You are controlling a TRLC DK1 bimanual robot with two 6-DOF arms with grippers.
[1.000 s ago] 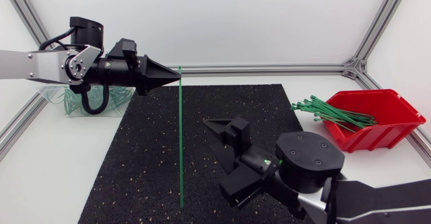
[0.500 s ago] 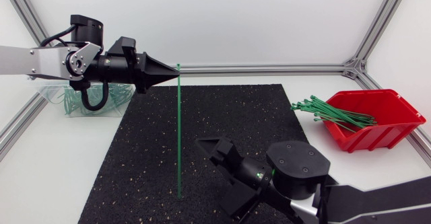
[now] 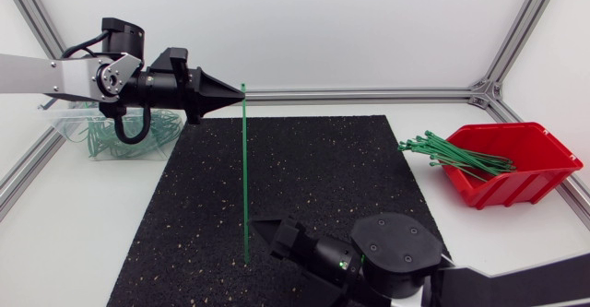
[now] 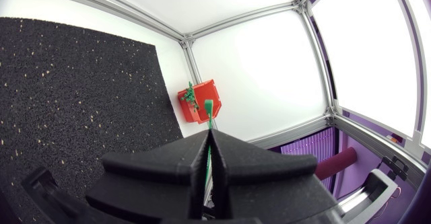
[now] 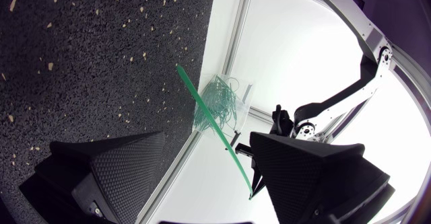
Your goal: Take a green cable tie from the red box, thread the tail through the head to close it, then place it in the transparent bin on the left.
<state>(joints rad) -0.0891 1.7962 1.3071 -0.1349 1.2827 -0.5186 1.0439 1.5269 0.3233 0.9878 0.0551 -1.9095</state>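
My left gripper [image 3: 238, 98] is shut on a green cable tie [image 3: 245, 178] near its head, high over the mat's back left. The tie hangs straight down, its tail tip just above the black mat [image 3: 304, 159]. In the left wrist view the fingers [image 4: 229, 153] are pressed together and the tie's head [image 4: 209, 107] pokes out ahead of them. My right gripper [image 3: 269, 236] is low at the mat's front, just right of the tail. It is open: in the right wrist view the tie [image 5: 214, 128] runs between the spread fingers [image 5: 121, 163] without touching either.
The red box [image 3: 530, 178] at the right holds a bundle of green ties [image 3: 452, 153] sticking out over its left rim. The transparent bin [image 3: 100, 134] with several closed ties stands at the back left, behind my left arm. An aluminium frame borders the table.
My right gripper has moved left and towards the table's front, bringing its fingers around the tie's tail. My left gripper has drifted slightly towards the back with the tie.
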